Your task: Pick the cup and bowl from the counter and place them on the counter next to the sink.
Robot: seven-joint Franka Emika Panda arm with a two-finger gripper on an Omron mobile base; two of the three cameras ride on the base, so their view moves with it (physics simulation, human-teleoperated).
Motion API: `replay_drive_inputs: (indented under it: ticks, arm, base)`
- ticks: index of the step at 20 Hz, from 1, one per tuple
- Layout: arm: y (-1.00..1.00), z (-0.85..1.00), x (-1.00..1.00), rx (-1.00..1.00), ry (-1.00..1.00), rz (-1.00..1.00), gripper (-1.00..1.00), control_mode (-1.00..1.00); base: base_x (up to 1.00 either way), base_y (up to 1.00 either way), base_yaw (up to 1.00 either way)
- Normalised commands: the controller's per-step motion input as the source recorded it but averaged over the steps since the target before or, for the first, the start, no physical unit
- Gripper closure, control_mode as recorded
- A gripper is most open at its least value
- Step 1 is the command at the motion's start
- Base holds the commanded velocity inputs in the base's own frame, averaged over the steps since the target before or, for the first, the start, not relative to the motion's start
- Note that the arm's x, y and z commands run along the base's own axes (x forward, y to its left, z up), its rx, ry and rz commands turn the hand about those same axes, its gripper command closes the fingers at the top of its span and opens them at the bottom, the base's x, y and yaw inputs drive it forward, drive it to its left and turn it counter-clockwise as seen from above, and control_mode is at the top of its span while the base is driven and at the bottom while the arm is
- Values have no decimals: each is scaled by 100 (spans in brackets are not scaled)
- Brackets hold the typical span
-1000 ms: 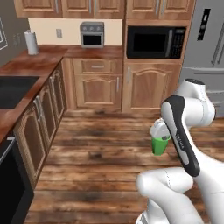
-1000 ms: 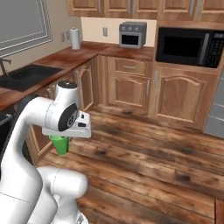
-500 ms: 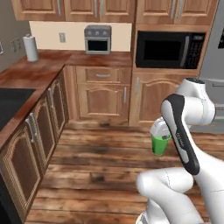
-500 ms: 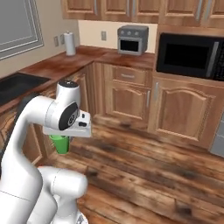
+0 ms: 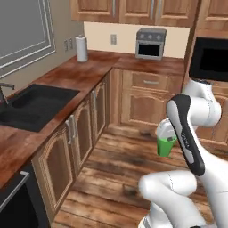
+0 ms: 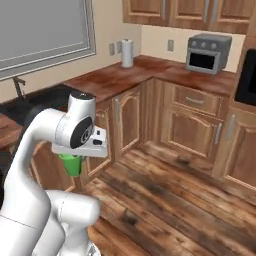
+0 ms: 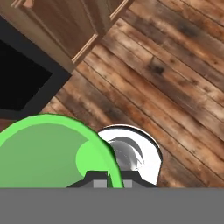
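My gripper (image 5: 167, 135) is shut on the cup (image 5: 165, 146), a small bright green tumbler held over the wooden floor. From the right base view the cup (image 6: 72, 164) hangs just under the hand, with the gripper (image 6: 75, 156) closed on its rim. In the hand view the cup (image 7: 48, 154) sits at the lower left, between the fingertips of the gripper (image 7: 105, 176). The black sink (image 5: 36, 105) lies sunk in the reddish-brown counter (image 5: 84, 73) to the left of the arm. The sink (image 6: 46, 98) and counter (image 6: 116, 77) also appear at left. The bowl is out of view.
A faucet (image 5: 4, 91) stands at the sink's far side. A paper towel roll (image 5: 81, 48) and a toaster oven (image 5: 150, 43) sit on the back counter. Cabinet doors (image 5: 84, 129) line the left. A microwave (image 5: 209, 59) is at right. Open wooden floor (image 5: 111, 178) lies below.
The whole scene has shifted right and come nearer, so the base has moved toward the sink side. The arm holds the same pose with the cup still gripped.
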Motion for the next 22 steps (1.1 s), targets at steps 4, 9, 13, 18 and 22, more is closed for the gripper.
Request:
replay_drive_inputs:
  ticks: [4,9,13,18,22]
  arm:
    - [0,0,0,0,0,0,100,100]
    - [0,0,0,0,0,0,100,100]
    - [0,0,0,0,0,0,100,100]
    - [0,0,0,0,0,0,100,100]
    - [0,0,0,0,0,0,100,100]
  base:
    - [51,36,63]
    - [62,19,63]
    - [64,3,56]
    - [17,-20,21]
    - [12,-13,15]
